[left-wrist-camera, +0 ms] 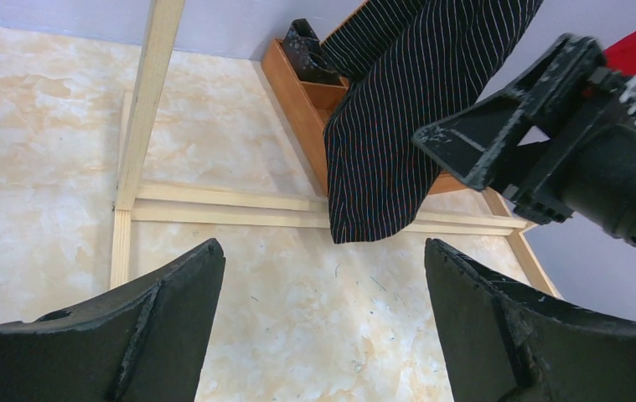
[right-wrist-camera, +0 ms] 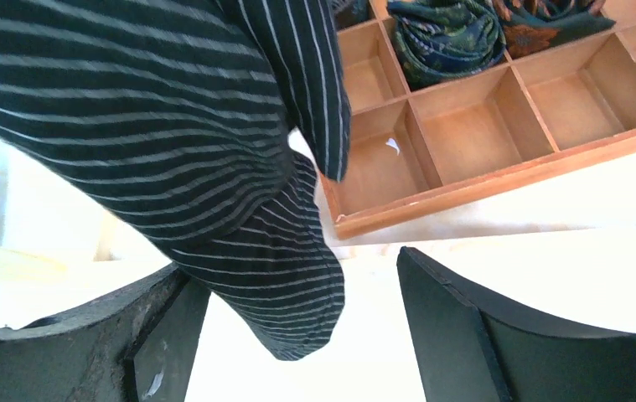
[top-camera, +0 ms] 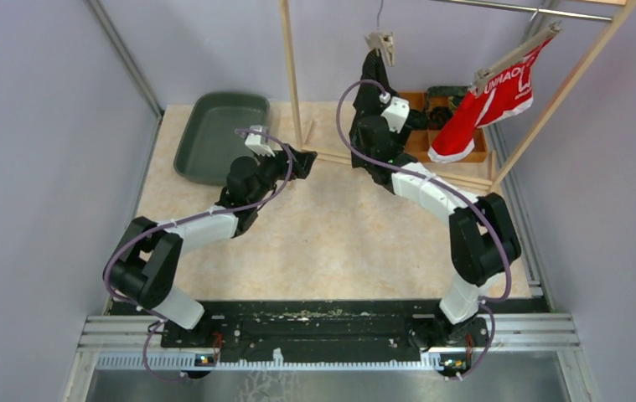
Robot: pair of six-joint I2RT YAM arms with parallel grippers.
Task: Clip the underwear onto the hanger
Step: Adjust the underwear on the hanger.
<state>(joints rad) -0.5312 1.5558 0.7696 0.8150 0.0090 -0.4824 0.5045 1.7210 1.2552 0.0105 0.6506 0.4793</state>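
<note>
Under hanger clip point(top-camera: 384, 43), striped underwear point(left-wrist-camera: 398, 126) hangs; R pincer point(right-wrist-camera: 293, 266) spread by it, L pincer point(left-wrist-camera: 323, 247) spread too.

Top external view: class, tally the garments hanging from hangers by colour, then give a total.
Black pinstriped garment: 1
Red garment: 1
Total: 2
</note>
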